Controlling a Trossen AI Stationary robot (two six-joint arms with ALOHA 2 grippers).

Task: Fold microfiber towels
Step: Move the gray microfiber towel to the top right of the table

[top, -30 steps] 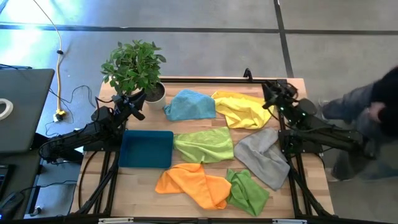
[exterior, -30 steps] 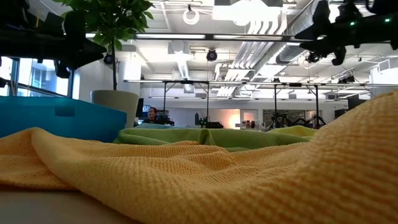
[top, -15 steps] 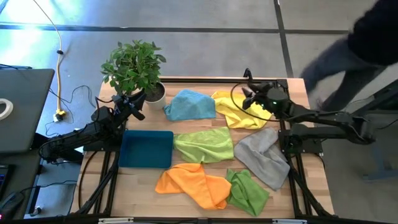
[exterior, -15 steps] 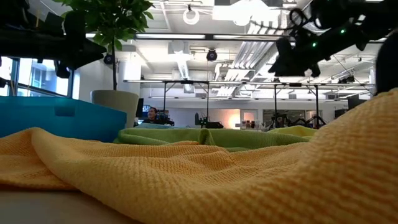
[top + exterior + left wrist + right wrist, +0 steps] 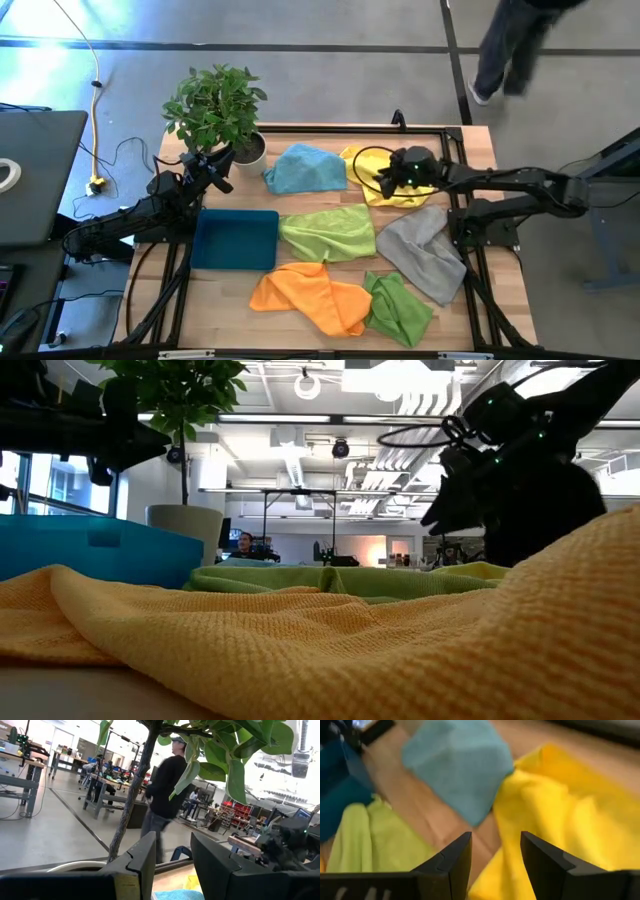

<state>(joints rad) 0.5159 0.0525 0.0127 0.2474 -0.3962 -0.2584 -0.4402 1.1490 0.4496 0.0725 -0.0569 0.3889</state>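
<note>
High view: overhead, straight down, whole table [image 5: 330,335] in frame. Low view: at tabletop height, close behind the orange towel [image 5: 300,650], facing the room. Left wrist view: looks past its jaws to the plant [image 5: 135,795] and room. Right wrist view: close, past its jaws, onto the yellow towel [image 5: 570,815] and blue towel [image 5: 457,762], shared with the overhead.

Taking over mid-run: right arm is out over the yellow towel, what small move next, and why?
Probably lower the right gripper onto the yellow towel's near edge. Its fingers are open and empty, hovering above that towel beside the blue towel; nothing is folded yet. The left gripper waits by the plant.
</note>
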